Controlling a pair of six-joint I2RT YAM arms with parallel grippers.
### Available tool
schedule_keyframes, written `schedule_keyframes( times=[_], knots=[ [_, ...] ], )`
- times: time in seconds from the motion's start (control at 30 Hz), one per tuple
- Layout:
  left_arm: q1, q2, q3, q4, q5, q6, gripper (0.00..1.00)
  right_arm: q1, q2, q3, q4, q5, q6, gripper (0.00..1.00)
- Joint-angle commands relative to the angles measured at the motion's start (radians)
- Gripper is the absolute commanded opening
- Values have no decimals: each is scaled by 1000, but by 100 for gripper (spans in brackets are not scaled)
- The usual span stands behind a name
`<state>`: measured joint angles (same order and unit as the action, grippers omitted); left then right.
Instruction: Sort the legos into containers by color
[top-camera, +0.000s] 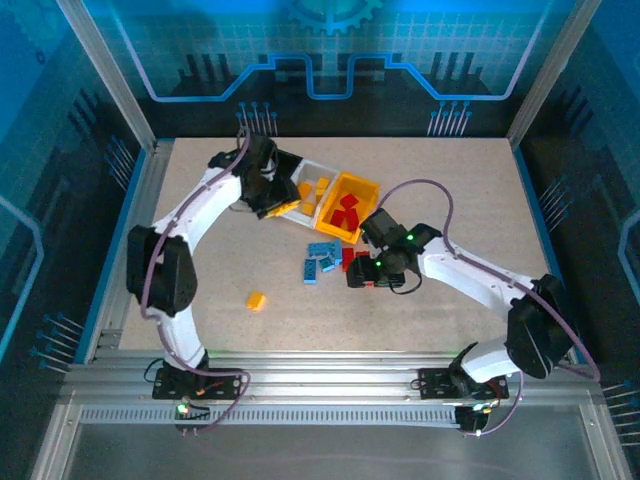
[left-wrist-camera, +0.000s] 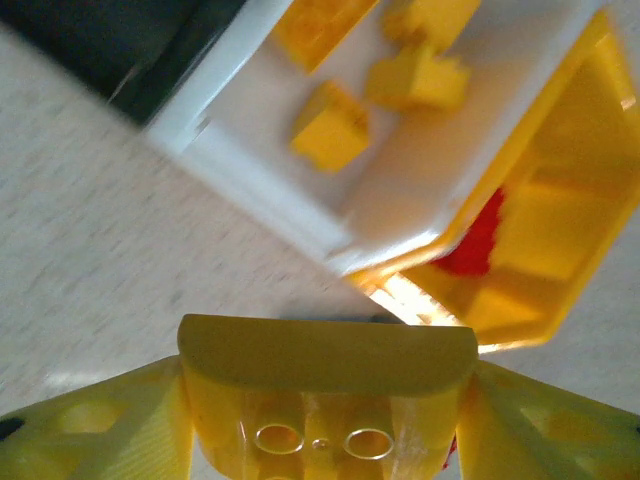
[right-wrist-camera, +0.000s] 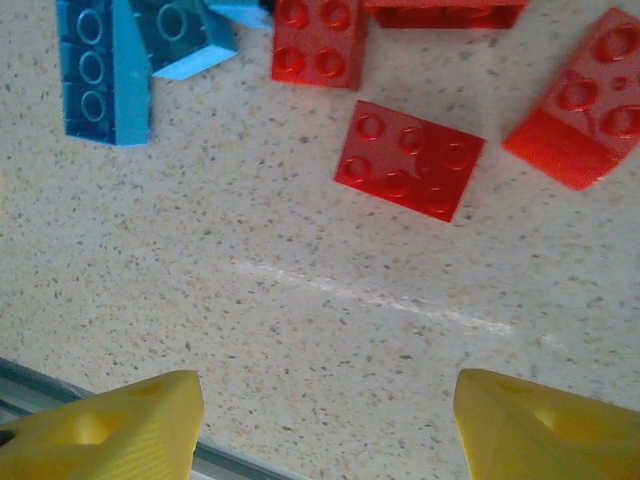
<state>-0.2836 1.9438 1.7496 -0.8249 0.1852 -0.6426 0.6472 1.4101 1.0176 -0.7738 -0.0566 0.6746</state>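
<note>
gripping a yellow-orange studded plastic brick (left-wrist-camera: 325, 345) in the left claw (left-wrist-camera: 327, 400) at 6 o'clock of the white rectangular plastic bin (left-wrist-camera: 240, 125), right claw (right-wrist-camera: 322, 415) spread wide, red plastic bricks (right-wrist-camera: 408, 160) at its 12 o'clock

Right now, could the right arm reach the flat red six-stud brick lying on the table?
Probably yes: the red six-stud brick lies flat on the table just ahead of the right arm's open fingers, nothing between them.
</note>
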Motion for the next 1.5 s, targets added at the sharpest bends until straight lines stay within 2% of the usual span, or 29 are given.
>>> schedule_keyframes(
  times=[0.0, 0.23, 0.4, 0.67, 0.77, 0.9, 1.03, 1.13, 1.2, 1.3, 1.4, 1.47],
  knots=[
    [1, 135, 139, -11, 67, -69, 61, -42, -43, -28, -45, 3, -22, 69],
    [-6, 324, 361, -41, 88, -119, 62, -153, -113, -76, -64, -24, -55, 69],
    [-6, 384, 433, -55, 92, -143, 69, -214, -145, -104, -68, -47, -74, 69],
    [-19, 306, 427, -103, 66, -81, 79, -226, -133, -119, -42, -82, -76, 69],
    [-23, 226, 336, -108, 52, -50, 84, -224, -131, -110, -35, -91, -72, 69],
    [-32, 94, 185, -134, 23, 6, 86, -204, -147, -104, -35, -89, -59, 69],
    [-72, -52, 13, -237, -88, 118, 91, -152, -160, -124, -30, -74, -32, 69],
    [-116, -186, -207, -263, -165, 175, 95, -107, -175, -157, -11, -57, 1, 69],
    [-152, -281, -349, -260, -197, 177, 99, -86, -178, -180, 9, -54, 23, 69],
    [-214, -385, -521, -265, -275, 142, 99, -61, -177, -194, 24, -53, 39, 69],
    [-269, -437, -623, -284, -393, 111, 99, -32, -174, -196, 30, -39, 46, 69],
    [-272, -443, -676, -260, -410, 107, 99, -13, -173, -196, 28, -31, 51, 69]
  ],
)
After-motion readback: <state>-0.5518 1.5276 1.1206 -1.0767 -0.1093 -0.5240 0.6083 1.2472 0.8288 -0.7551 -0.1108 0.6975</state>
